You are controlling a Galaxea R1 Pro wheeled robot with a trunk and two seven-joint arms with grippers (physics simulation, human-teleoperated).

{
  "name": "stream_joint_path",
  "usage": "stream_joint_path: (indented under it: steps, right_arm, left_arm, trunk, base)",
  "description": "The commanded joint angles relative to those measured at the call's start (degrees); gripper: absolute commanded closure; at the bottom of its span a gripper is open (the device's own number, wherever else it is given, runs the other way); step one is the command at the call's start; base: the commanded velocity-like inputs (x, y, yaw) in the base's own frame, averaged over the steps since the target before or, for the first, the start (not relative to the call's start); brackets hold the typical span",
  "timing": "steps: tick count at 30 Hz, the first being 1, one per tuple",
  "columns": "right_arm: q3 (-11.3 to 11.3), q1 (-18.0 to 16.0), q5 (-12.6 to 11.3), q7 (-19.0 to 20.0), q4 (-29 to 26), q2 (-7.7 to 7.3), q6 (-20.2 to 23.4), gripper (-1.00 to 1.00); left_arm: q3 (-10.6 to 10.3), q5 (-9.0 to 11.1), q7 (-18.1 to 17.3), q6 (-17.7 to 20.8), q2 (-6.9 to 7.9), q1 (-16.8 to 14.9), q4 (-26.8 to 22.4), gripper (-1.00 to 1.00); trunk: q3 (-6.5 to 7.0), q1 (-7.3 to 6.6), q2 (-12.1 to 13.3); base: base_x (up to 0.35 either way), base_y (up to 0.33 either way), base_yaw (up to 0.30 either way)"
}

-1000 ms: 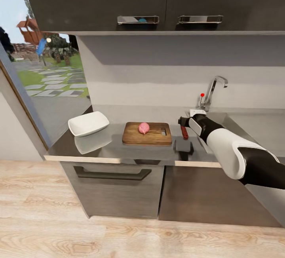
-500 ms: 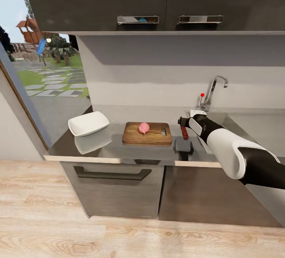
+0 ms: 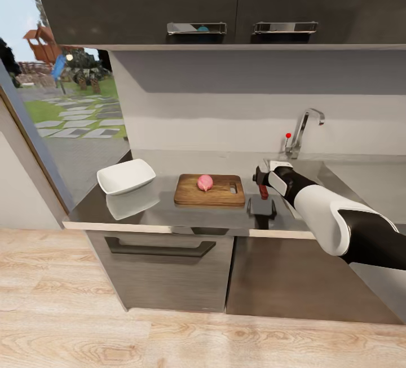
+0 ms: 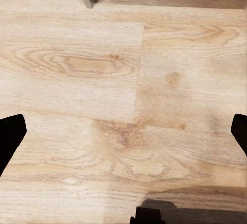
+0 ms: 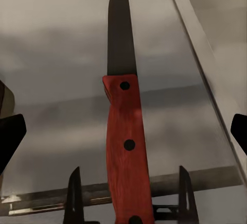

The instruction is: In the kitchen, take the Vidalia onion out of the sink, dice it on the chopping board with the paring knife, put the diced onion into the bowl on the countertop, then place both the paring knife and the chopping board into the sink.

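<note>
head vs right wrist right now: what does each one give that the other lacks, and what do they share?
Head view alone: the Vidalia onion sitting whole on the chopping board, the bowl left of the board, the sink with its tap.

Right wrist view alone: the dark blade and handle rivets, with the right gripper open, one finger on each side of the handle.

Both: the paring knife lying on the countertop, right of the board.

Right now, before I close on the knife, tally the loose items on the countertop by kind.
Bowl: 1
Chopping board: 1
Vidalia onion, whole, on the board: 1
Paring knife, flat on the countertop between the board and the sink, under the right hand: 1
Total: 4
</note>
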Motion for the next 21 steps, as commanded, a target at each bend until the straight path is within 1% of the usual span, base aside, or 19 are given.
stream_joint_path:
  steps: [1, 21]
  right_arm:
    - [-0.4, 0.0, -0.2, -0.3, 0.0, -0.03, 0.2, -1.00]
    - [-0.3, 0.1, -0.2, -0.3, 0.9, 0.01, 0.2, -1.00]
  left_arm:
    - [-0.5, 0.2, 0.2, -0.3, -0.05, -0.1, 0.2, -1.00]
    - [-0.5, 0.2, 0.2, -0.3, -0.06, -0.1, 0.2, -1.00]
  trunk:
    - [-0.05, 0.00, 0.0]
    - [-0.05, 0.00, 0.0]
  base:
    - [0.000, 0.000, 0.000]
    - [0.000, 0.000, 0.000]
